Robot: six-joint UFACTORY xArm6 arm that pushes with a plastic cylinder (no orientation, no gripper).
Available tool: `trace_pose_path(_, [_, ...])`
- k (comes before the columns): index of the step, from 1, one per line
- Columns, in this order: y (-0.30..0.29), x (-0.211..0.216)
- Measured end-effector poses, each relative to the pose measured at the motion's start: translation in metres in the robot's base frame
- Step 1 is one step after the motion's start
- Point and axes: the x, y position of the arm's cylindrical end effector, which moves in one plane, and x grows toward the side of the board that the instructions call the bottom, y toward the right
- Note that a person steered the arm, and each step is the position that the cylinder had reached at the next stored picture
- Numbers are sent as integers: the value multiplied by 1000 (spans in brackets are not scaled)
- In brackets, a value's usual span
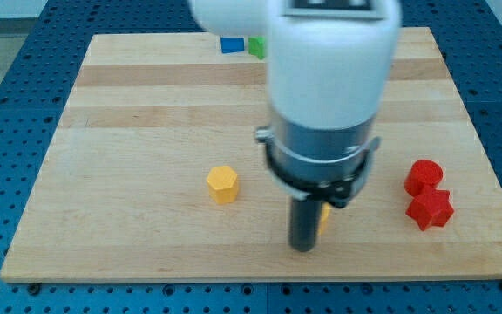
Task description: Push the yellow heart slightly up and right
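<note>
My tip (303, 248) rests on the wooden board (146, 131) near the view's bottom, below the arm's white and grey body. A yellow block (325, 215) shows only as a sliver just right of the rod, touching or nearly touching it; its shape is hidden, so I cannot tell that it is the heart. A yellow hexagonal block (222, 184) sits to the left of the tip, well apart from it.
A red cylinder (423, 176) and a red star-like block (430, 209) sit together at the view's right. A blue block (231, 45) and a green block (257, 47) stand at the top edge, partly behind the arm. The board's bottom edge is close below the tip.
</note>
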Motion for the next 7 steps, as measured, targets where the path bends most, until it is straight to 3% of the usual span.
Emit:
trace_pose_path(2, [3, 12])
trace_pose_path(3, [-7, -50])
trace_pose_path(4, [-7, -80])
trace_pose_path(6, [-41, -10])
trace_pose_path(7, [-12, -46])
